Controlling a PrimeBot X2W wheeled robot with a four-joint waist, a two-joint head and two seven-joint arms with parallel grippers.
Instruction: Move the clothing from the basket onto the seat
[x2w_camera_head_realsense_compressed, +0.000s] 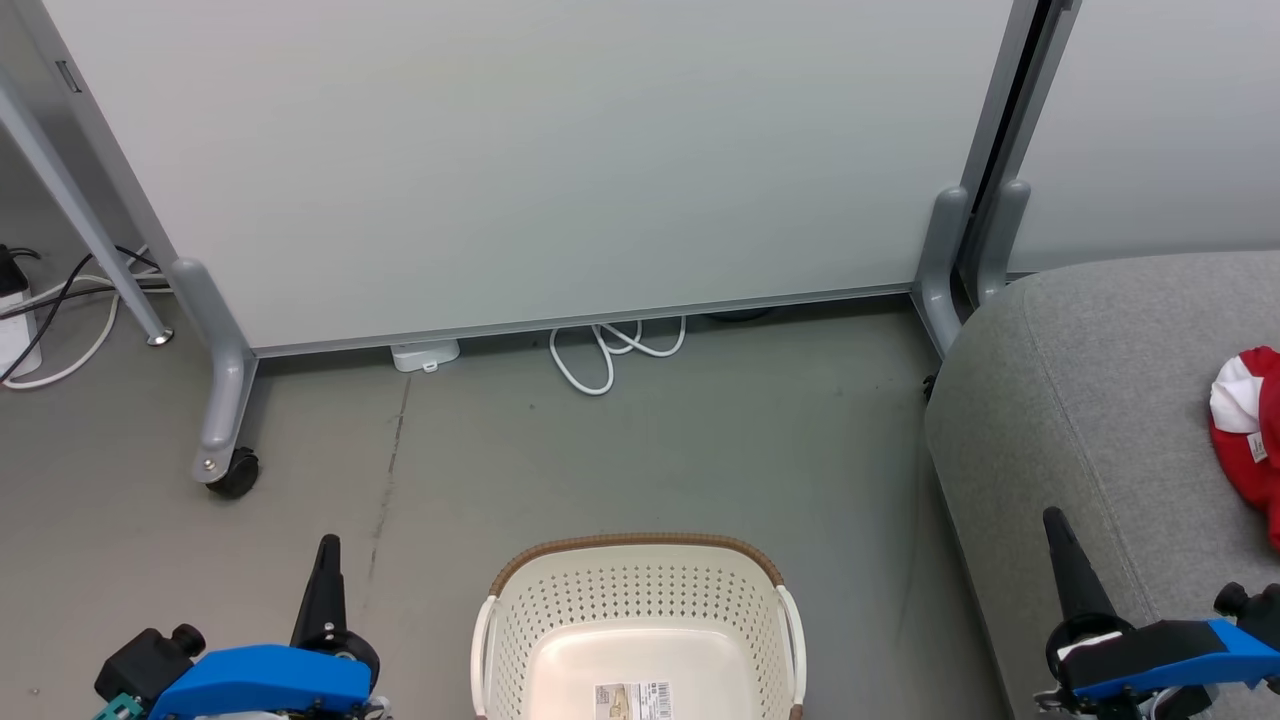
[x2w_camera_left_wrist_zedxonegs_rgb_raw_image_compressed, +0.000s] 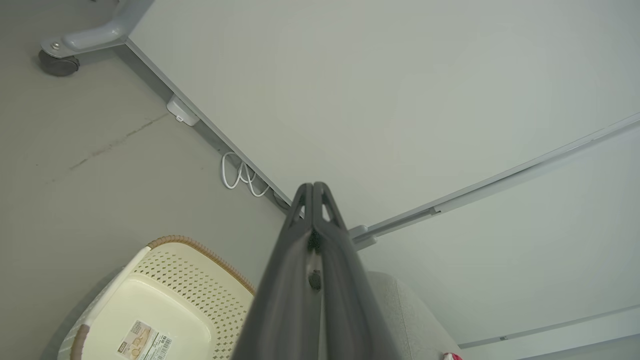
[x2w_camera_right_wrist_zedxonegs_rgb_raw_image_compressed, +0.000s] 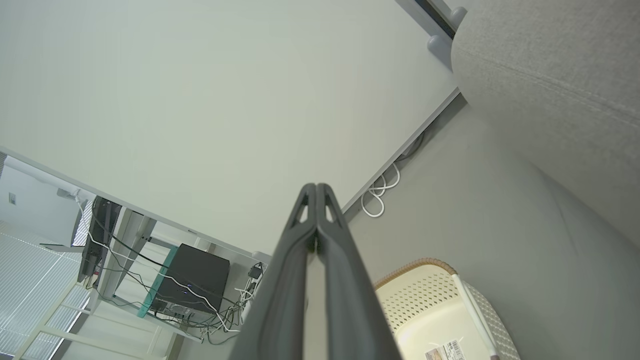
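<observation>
The oval cream plastic laundry basket (x2w_camera_head_realsense_compressed: 640, 590), with perforated sides and a brown woven-look rim, stands on the grey floor (x2w_camera_head_realsense_compressed: 700, 450) at the bottom middle of the head view, its smooth base and printed label (x2w_camera_head_realsense_compressed: 632, 700) open to sight. To its right, apart from it, is the large grey fabric-upholstered seat (x2w_camera_head_realsense_compressed: 1080, 400) with a rounded corner. On the seat's top, at the picture's right edge and partly cut off by it, lies the soft bright red clothing with white trim (x2w_camera_head_realsense_compressed: 1250, 440); whether it is one garment or two cannot be told. The left gripper (x2w_camera_head_realsense_compressed: 328, 548) hangs over the floor left of the basket, and the right gripper (x2w_camera_head_realsense_compressed: 1058, 530) is over the seat's left part in the head view. Each holds nothing, its long dark jaws pressed together, as both wrist views show. Behind the basket a pale partition panel (x2w_camera_head_realsense_compressed: 560, 160) stands on castor feet, with a looped white cable (x2w_camera_head_realsense_compressed: 600, 360) on the floor beneath it.
</observation>
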